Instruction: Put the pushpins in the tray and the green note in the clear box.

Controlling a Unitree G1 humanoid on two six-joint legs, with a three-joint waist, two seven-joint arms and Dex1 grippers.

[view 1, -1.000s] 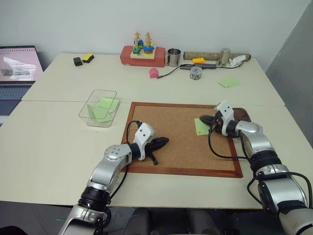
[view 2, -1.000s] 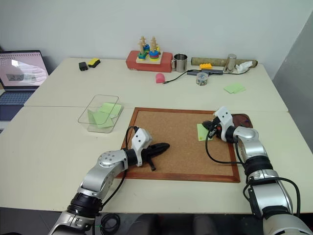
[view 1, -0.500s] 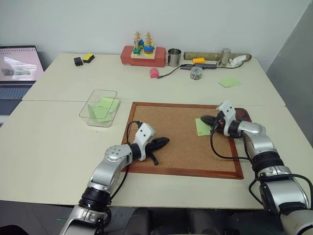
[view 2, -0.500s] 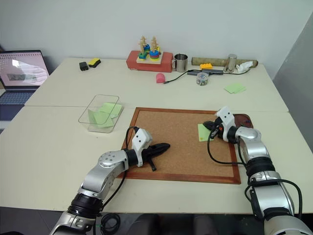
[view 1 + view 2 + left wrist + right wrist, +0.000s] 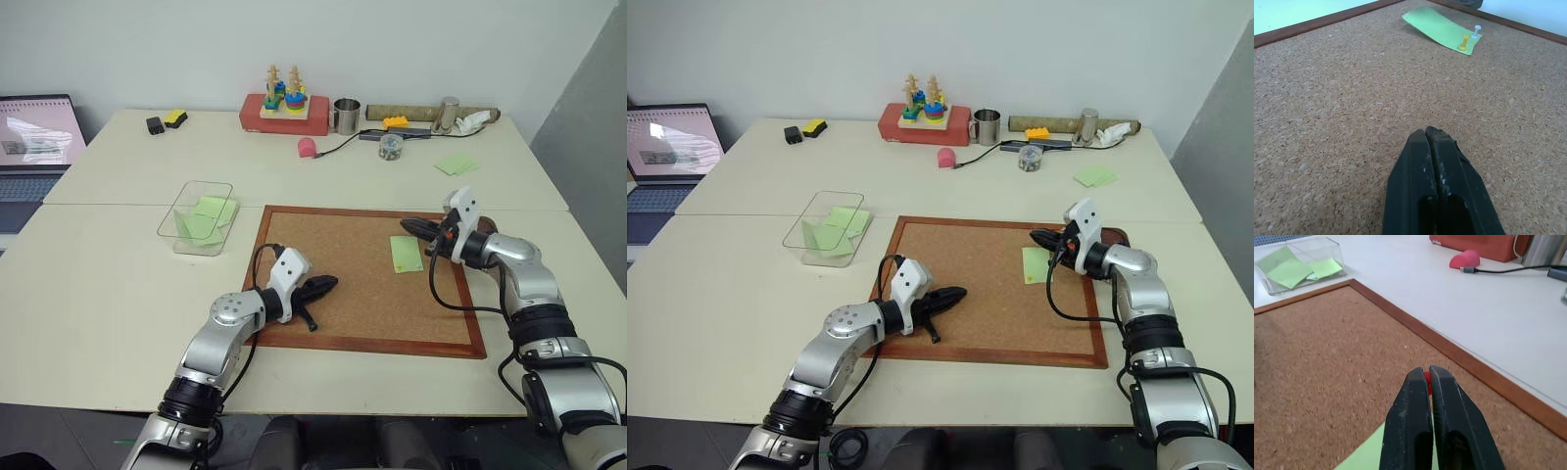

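Note:
The green note [image 5: 406, 254] lies on the cork board [image 5: 343, 245] toward its right side. A yellow pushpin [image 5: 1464, 43] and a white pushpin [image 5: 1476, 32] stand in one end of the note. Just above the note's far edge hovers my right gripper [image 5: 409, 225], shut on a red pushpin [image 5: 1426, 377] whose head shows between the fingertips. The dark tray [image 5: 1114, 234] sits behind that hand, mostly hidden by it. My left gripper [image 5: 331, 283] rests shut and empty on the cork near the board's left side. The clear box [image 5: 196, 245] stands left of the board with green sheets inside.
Along the table's far edge stand a stacking toy on a red box, a metal cup [image 5: 347, 115], a small jar [image 5: 392, 146] and a pink object [image 5: 309, 147] on a cable. Pale green sheets [image 5: 458, 164] lie at back right. A laptop [image 5: 34, 137] sits far left.
My right gripper has lifted up off the note, staying shut. The left arm has kept still.

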